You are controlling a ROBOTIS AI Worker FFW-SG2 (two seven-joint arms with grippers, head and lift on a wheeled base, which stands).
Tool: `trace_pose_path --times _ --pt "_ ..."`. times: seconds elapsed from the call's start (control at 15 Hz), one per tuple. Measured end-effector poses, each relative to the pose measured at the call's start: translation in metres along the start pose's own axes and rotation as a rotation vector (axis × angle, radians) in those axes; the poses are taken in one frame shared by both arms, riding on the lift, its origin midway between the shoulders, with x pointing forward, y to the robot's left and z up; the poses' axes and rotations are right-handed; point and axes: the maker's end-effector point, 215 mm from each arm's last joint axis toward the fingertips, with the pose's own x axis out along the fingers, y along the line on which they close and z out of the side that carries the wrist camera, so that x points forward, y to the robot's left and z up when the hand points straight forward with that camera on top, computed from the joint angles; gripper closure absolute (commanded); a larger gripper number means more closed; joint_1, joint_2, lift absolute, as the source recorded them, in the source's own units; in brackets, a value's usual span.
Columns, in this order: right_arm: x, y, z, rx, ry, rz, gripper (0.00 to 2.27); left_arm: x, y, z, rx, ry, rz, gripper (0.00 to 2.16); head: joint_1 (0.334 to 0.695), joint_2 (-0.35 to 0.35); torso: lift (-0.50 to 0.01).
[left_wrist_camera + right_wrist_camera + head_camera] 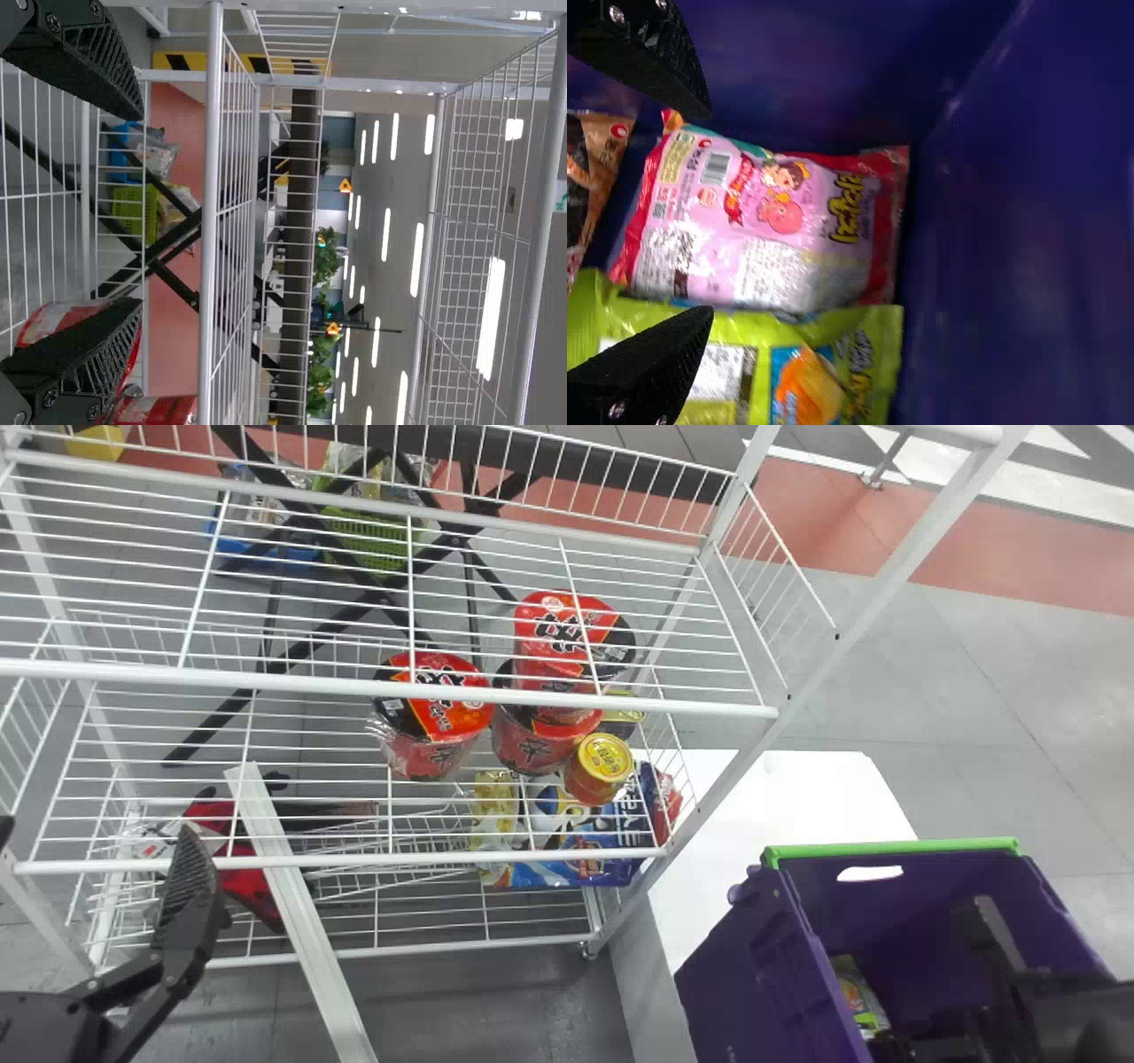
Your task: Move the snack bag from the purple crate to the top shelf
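My right gripper (997,943) is down inside the purple crate (788,957) at the lower right. In the right wrist view that gripper (704,212) is open, one finger on each side of a pink snack bag (788,230); whether they touch is unclear. A green snack bag (819,372) lies beside the pink one, partly behind one finger. The rack's top shelf (390,691) spans the upper left. My left gripper (186,912) is parked at the lower left in front of the rack; its own wrist view shows this gripper (137,211) open, holding nothing.
A brown packet (601,168) is also in the crate. Red noodle cups (434,700), a yellow-lidded jar (602,757) and a blue packet (567,864) are on the rack's lower levels. The rack's slanted post (850,638) stands between shelves and crate. A white table (788,797) supports the crate.
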Motion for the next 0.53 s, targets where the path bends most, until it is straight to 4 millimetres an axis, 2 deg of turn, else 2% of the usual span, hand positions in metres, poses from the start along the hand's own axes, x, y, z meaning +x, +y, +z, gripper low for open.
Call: trace_pose_path --times 0.27,0.53 --pt "0.014 0.006 -0.024 0.048 0.001 0.03 0.0 0.002 0.001 -0.005 -0.005 0.002 -0.004 0.06 0.695 -0.35 -0.455" --pt "0.016 0.005 -0.033 0.046 0.015 0.028 0.0 0.002 0.0 -0.006 -0.007 -0.002 -0.009 0.06 0.695 -0.35 -0.455"
